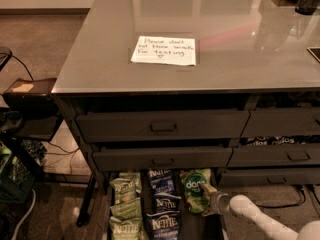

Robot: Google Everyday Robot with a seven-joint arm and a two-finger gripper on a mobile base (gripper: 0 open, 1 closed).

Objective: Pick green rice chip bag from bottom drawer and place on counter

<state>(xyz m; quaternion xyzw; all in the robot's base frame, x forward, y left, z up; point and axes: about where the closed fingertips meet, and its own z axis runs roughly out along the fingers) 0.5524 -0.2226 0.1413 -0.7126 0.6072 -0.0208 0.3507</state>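
The green rice chip bag (194,186), bright green with white "dang" lettering, lies at the back right of the open bottom drawer (189,223). My gripper (207,193) reaches in from the lower right on a white arm and sits at the bag's right edge, touching or overlapping it. The grey glossy counter (235,49) is above, bearing a white handwritten note (164,50).
Olive-green Kettle bags (124,204) fill the drawer's left column and dark blue Kettle bags (163,204) the middle. Two closed drawers with black handles (163,127) sit above. More drawers are at right (280,156). Cables and a dark box (27,91) lie at left.
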